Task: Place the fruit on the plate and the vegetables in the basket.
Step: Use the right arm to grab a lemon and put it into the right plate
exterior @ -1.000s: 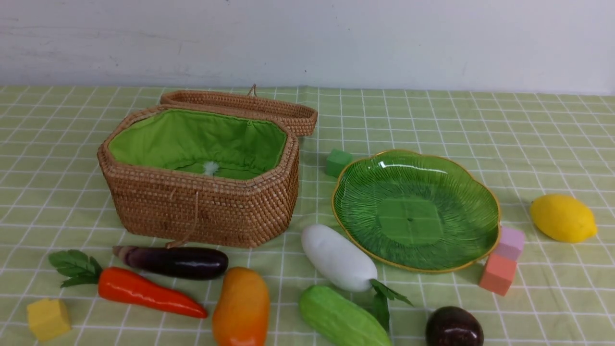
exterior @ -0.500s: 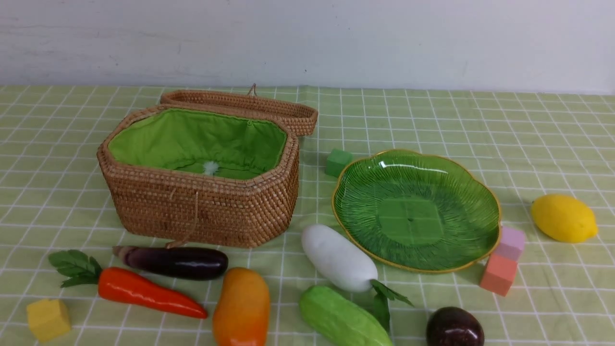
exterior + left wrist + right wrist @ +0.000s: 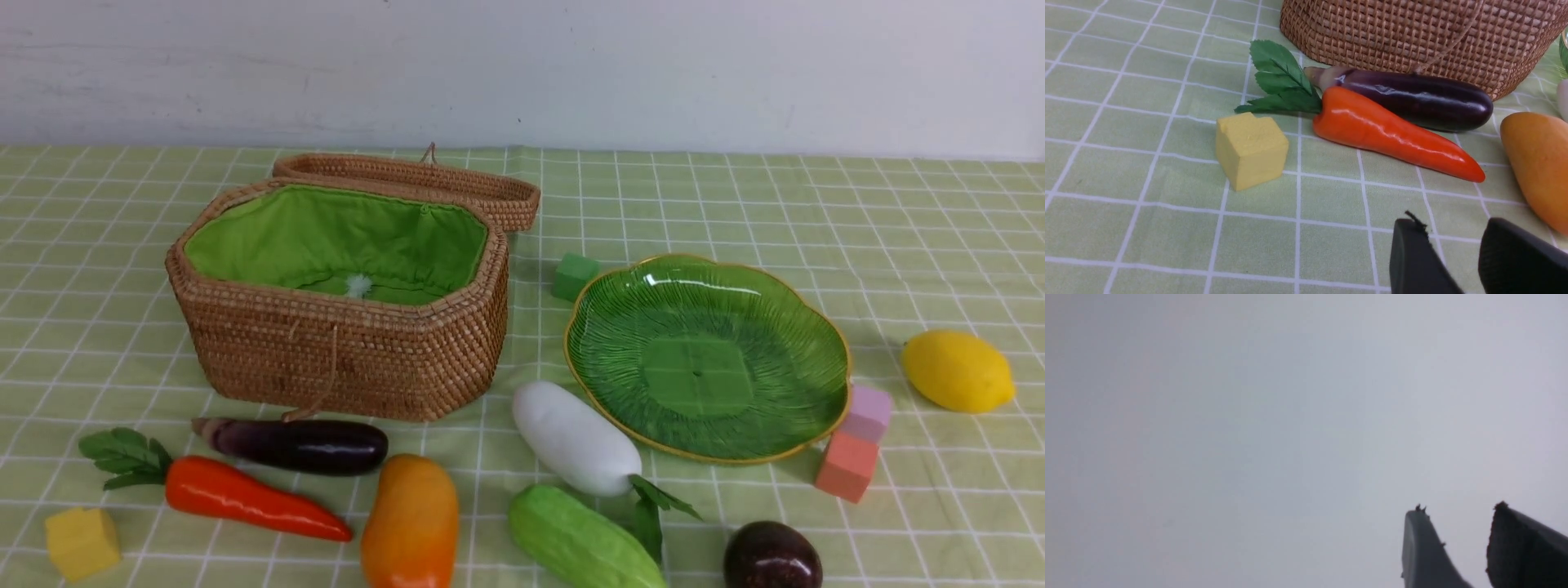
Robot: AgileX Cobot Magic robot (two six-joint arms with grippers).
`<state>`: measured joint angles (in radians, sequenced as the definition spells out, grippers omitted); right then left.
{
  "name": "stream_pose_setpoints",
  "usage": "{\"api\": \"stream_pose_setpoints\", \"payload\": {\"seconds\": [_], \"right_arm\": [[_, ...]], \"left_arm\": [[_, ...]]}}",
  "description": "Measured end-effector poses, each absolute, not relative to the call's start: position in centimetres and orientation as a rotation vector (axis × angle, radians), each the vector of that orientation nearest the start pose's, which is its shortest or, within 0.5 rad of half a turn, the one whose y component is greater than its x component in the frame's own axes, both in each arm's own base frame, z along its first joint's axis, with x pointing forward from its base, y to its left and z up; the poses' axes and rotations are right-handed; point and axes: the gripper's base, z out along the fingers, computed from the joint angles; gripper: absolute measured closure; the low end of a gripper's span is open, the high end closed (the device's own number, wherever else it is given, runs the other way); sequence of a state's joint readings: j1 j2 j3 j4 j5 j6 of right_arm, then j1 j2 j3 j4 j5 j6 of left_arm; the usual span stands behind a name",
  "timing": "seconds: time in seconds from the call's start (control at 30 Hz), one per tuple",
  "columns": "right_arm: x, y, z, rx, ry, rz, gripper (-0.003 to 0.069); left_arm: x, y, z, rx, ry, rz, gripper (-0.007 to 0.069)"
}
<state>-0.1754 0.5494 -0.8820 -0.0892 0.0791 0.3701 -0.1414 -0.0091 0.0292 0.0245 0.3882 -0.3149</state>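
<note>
The open wicker basket (image 3: pixel 343 359) stands at left, and the empty green plate (image 3: pixel 702 359) is to its right. In front of the basket lie the carrot (image 3: pixel 245 498), eggplant (image 3: pixel 302 445) and mango (image 3: pixel 411 523). The white radish (image 3: pixel 575 437), cucumber (image 3: pixel 580 543) and dark purple fruit (image 3: pixel 771 557) lie in front of the plate, with the lemon (image 3: pixel 957 370) at far right. Neither arm shows in the front view. My left gripper (image 3: pixel 1451 222) hovers open and empty near the carrot (image 3: pixel 1392 134) and mango (image 3: pixel 1539 163). My right gripper (image 3: pixel 1459 509) is open, facing only a blank grey surface.
Foam cubes are scattered about: yellow (image 3: pixel 80 541) at front left, green (image 3: pixel 574 276) between basket and plate, pink (image 3: pixel 867 412) and salmon (image 3: pixel 847 465) against the plate's right edge. The basket's lid (image 3: pixel 408 184) lies folded back behind it. A white wall closes the far side.
</note>
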Motion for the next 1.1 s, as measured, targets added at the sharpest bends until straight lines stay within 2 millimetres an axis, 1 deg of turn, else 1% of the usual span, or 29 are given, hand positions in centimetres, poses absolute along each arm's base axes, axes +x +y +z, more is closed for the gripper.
{"api": "stream_pose_setpoints", "payload": {"seconds": [0.07,0.1,0.13,0.17,0.2,0.23,0.3,0.33,0.4,0.43,0.5,0.6,0.7,0.73,0.77,0.83,0.97,1.0,1.1], "right_arm": [[10.6,-2.0,44.8,0.295,1.278,0.071,0.0417],[11.3,-2.1,44.6,0.3,1.302,0.07,0.0417],[13.0,-2.4,43.7,0.319,1.375,0.066,0.0417],[14.1,-2.6,43.0,0.333,1.431,0.063,0.0417],[14.8,-2.8,42.6,0.343,1.467,0.061,0.0417],[16.2,-3.0,41.5,0.364,1.542,0.058,0.0417],[18.1,-3.4,40.0,0.396,1.643,0.06,0.0417],[19.6,-3.7,38.6,0.426,1.726,0.067,0.0417],[21.9,-4.0,36.2,0.485,1.868,0.083,0.0417],[22.5,-4.1,35.3,0.512,1.924,0.092,0.0417],[24.4,-4.3,33.0,0.578,2.092,0.108,0.0417],[26.3,-4.6,31.1,0.6,2.31,0.089,0.0417],[28.1,-4.8,30.0,0.564,2.465,0.062,0.0417],[28.7,-4.9,29.9,0.543,2.501,0.055,0.0417],[28.8,-4.9,29.9,0.538,2.507,0.053,0.0417],[30.2,-5.2,29.8,0.474,2.568,0.035,0.0417],[32.5,-5.5,29.9,0.332,2.603,0.0,0.0414],[33.1,-5.6,29.8,0.273,2.608,-0.016,0.0408],[34.1,-5.8,29.5,0.129,2.623,-0.053,0.0364]], "left_arm": [[5.2,-0.7,16.9,-0.15,1.896,-0.286,0.0386],[5.2,-0.7,16.9,-0.15,1.896,-0.286,0.0386],[5.2,-0.7,16.9,-0.15,1.896,-0.286,0.0386],[5.2,-0.7,16.9,-0.15,1.896,-0.286,0.0386],[5.2,-0.7,16.9,-0.15,1.896,-0.286,0.0386],[5.2,-0.7,16.9,-0.15,1.896,-0.286,0.0386],[5.2,-0.7,16.9,-0.15,1.896,-0.286,0.0386],[5.2,-0.7,16.9,-0.15,1.896,-0.286,0.0386],[5.2,-0.7,16.9,-0.15,1.896,-0.286,0.0386],[5.2,-0.7,16.9,-0.15,1.896,-0.286,0.0386],[5.2,-0.7,16.9,-0.15,1.896,-0.286,0.0386],[5.2,-0.7,16.9,-0.15,1.896,-0.286,0.0386],[5.2,-0.7,16.9,-0.15,1.896,-0.286,0.0386],[5.2,-0.7,16.9,-0.15,1.896,-0.286,0.0386],[5.2,-0.7,16.9,-0.15,1.896,-0.286,0.0386],[5.2,-0.7,16.9,-0.15,1.896,-0.286,0.0386],[5.2,-0.7,16.9,-0.15,1.896,-0.286,0.0386],[5.2,-0.7,16.9,-0.15,1.896,-0.286,0.0386],[5.2,-0.7,16.9,-0.15,1.896,-0.286,0.0386]]}}
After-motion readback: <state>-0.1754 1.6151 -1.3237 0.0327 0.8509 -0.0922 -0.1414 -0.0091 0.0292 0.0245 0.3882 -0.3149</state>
